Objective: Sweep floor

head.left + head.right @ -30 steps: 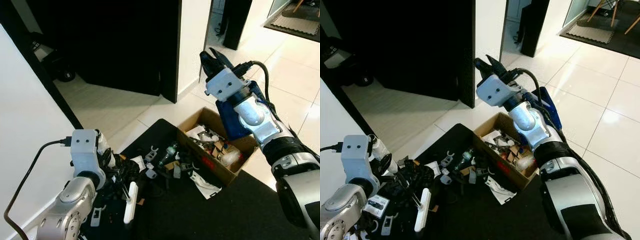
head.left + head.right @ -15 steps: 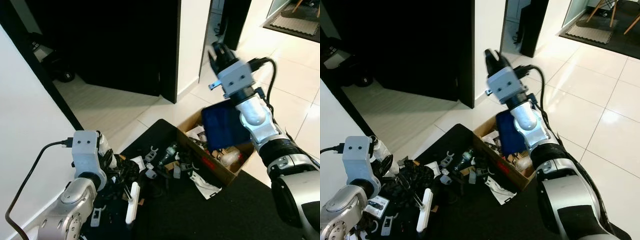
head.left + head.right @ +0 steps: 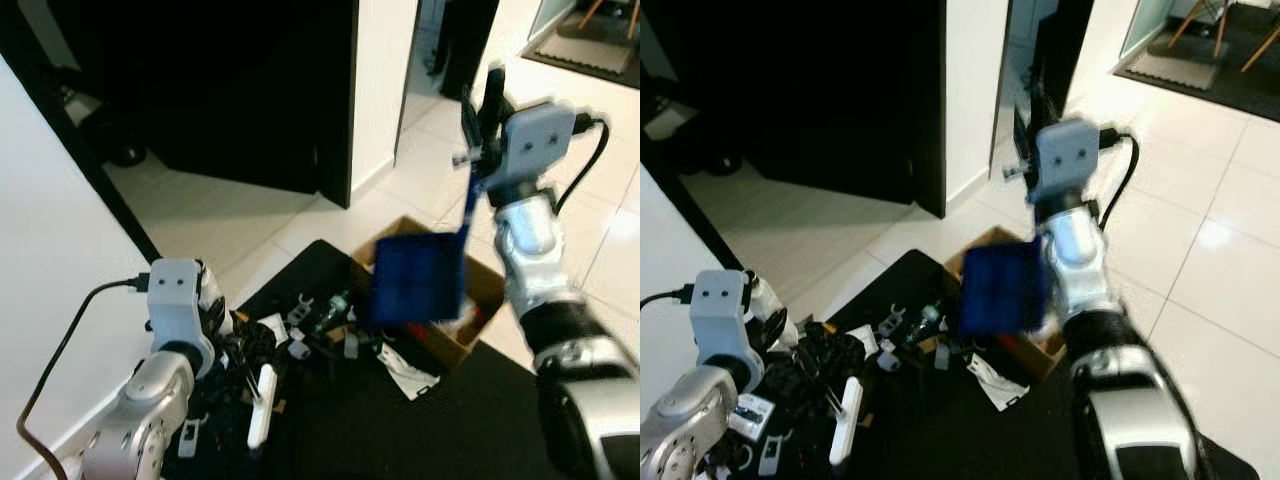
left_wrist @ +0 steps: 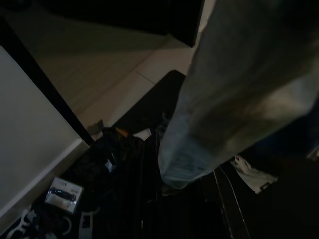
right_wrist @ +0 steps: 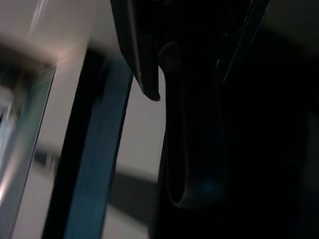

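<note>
While raised: right pincer point(image 3: 487, 100), blue dustpan point(image 3: 415, 277)

Blue dustpan point(image 3: 417, 281) raised, tilted over cardboard box point(image 3: 487, 288).

Quick count: there was one blue plastic dustpan point(image 3: 417, 281) hanging under the right gripper point(image 3: 482, 98), one open brown cardboard box point(image 3: 482, 289) of junk below it, one black floor mat point(image 3: 400, 420), and one white brush point(image 3: 261, 404) by the left gripper point(image 3: 215, 300). The loose scattered bits were too many to count.

Head stereo downward; wrist cameras close.
</note>
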Motion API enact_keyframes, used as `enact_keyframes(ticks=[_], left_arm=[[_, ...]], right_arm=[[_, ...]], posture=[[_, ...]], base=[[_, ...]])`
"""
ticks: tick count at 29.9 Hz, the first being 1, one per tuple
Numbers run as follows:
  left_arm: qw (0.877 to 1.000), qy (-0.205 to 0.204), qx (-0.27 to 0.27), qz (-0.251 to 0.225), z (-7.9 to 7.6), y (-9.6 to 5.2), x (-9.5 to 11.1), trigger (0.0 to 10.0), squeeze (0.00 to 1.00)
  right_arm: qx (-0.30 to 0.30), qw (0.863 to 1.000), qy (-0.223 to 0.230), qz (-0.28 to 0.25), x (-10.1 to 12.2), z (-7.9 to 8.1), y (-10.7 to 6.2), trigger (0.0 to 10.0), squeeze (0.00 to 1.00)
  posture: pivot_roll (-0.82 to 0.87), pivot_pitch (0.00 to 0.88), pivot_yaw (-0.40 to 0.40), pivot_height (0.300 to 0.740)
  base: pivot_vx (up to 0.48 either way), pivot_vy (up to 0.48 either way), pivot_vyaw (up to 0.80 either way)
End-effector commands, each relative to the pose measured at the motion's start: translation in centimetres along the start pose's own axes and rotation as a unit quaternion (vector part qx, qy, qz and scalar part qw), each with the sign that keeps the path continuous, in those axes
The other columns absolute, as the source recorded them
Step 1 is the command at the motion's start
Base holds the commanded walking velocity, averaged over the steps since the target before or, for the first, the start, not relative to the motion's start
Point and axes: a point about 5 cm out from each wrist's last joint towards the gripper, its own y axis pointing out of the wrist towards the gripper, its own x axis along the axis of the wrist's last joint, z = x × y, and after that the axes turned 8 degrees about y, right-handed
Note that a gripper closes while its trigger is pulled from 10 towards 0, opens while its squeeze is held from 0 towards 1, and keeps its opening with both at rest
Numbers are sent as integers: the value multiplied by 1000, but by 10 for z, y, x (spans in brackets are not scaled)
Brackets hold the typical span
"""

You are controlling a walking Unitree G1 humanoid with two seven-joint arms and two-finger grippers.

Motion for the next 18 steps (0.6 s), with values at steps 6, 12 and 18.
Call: enact_keyframes(ticks=[6, 12, 18], left_arm=[[999, 15, 34, 7, 15, -5, -11, 10000, 0], [999, -7, 43, -1, 13, -6, -20, 10000, 0], [999, -40, 24, 0, 2, -12, -30, 10000, 0]], right_arm=[[24, 999, 41, 25, -14, 15, -25, 10000, 0], [58, 995, 46, 68, -34, 29, -55, 10000, 0], [61, 989, 73, 111, -54, 43, -78, 10000, 0]], posture=[[131, 182, 32, 740], [122, 179, 20, 740], [120, 183, 17, 740]], base=[[0, 0, 0], [0, 0, 0], [0, 0, 0]])
